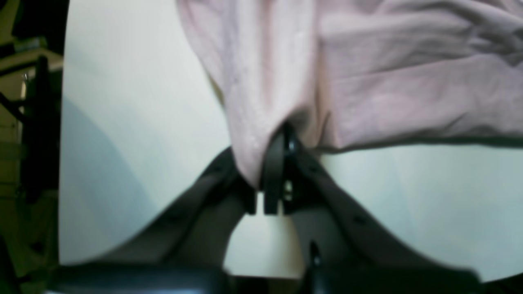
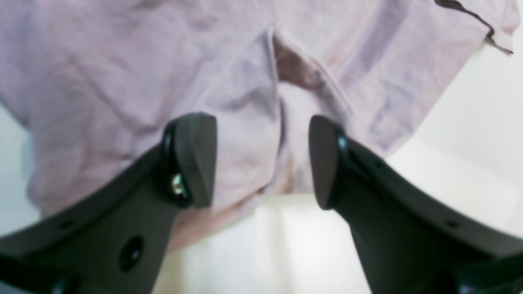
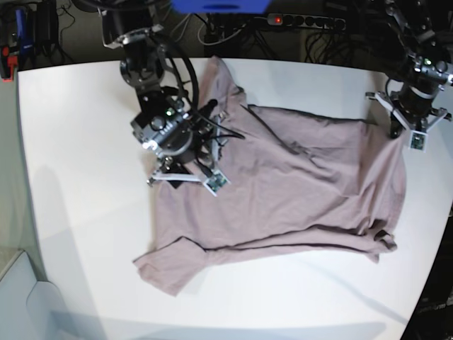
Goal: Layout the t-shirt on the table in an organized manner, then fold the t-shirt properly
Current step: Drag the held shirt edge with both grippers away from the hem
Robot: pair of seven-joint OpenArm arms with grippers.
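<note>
T-shirt (image 3: 297, 177) rumpled on table (image 3: 85, 142); left tool (image 1: 271, 192) pinching t-shirt edge; right tool (image 2: 261, 163) spread apart.

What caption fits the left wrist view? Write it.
Left gripper shut on a bunched edge of the t-shirt above the table.

Black right gripper (image 2: 261, 161) with silver screw, black cabled arms, white wrist brackets

Both wrist views are blurred, and each cuts the t-shirt (image 1: 367, 81) off at its top edge. In the base view the right arm hides part of the shirt's edge, and the left gripper (image 3: 413, 131) fingertips are perhaps too small to make out.
</note>
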